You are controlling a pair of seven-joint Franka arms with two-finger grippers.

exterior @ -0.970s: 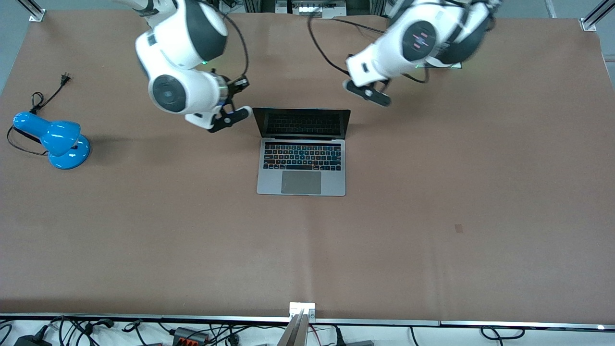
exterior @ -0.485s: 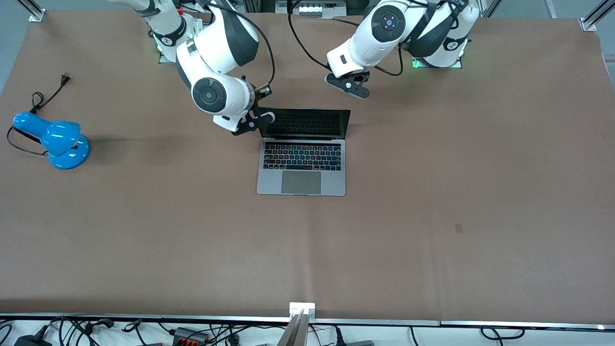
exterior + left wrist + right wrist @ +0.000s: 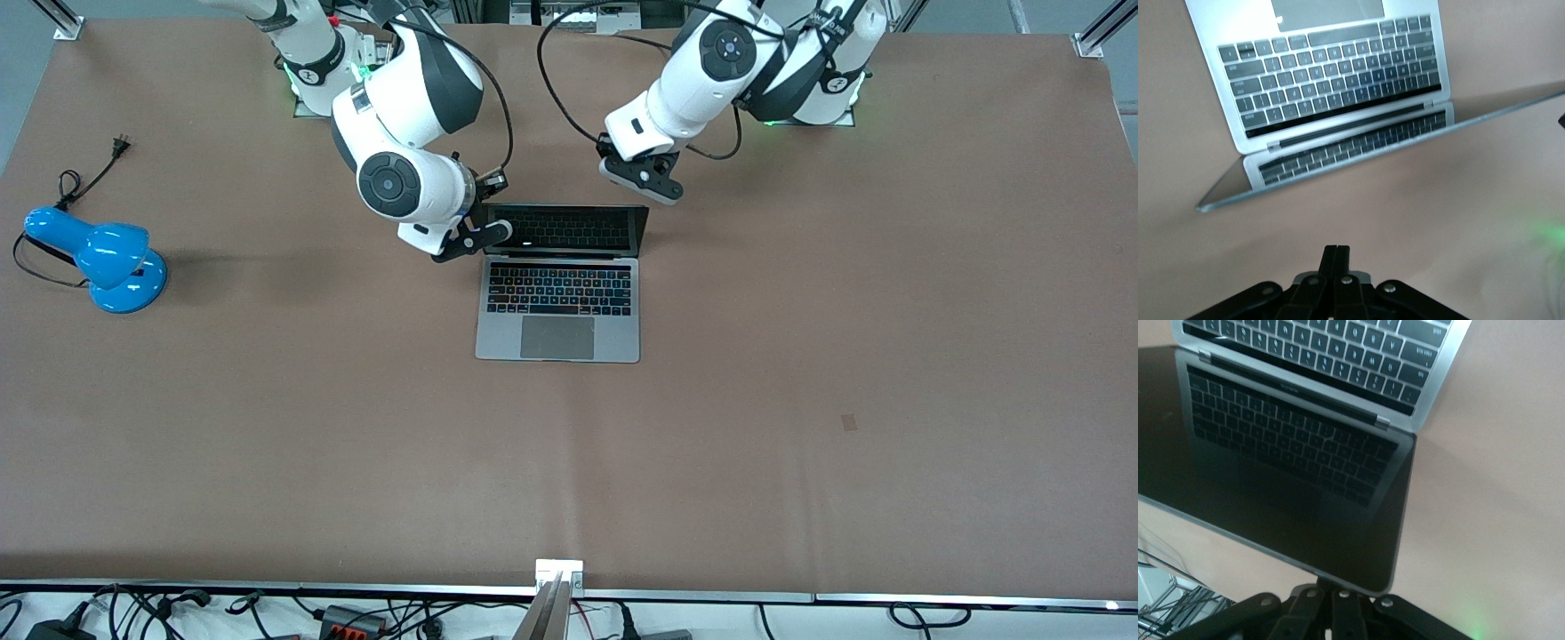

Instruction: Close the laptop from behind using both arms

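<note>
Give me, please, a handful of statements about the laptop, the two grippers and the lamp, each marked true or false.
1. The laptop is open, its dark screen raised above the keyboard. True.
2. The right gripper is at the screen's top corner toward the right arm's end of the table, fingers shut. True.
3. The left gripper clamps the edge of the screen. False: its fingers are shut on nothing, and the left wrist view shows bare table between them and the lid.
4. A blue desk lamp rests on the keyboard. False: it stands on the table toward the right arm's end, well apart from the laptop.
5. The lamp's plug lies loose on the table. True.
</note>
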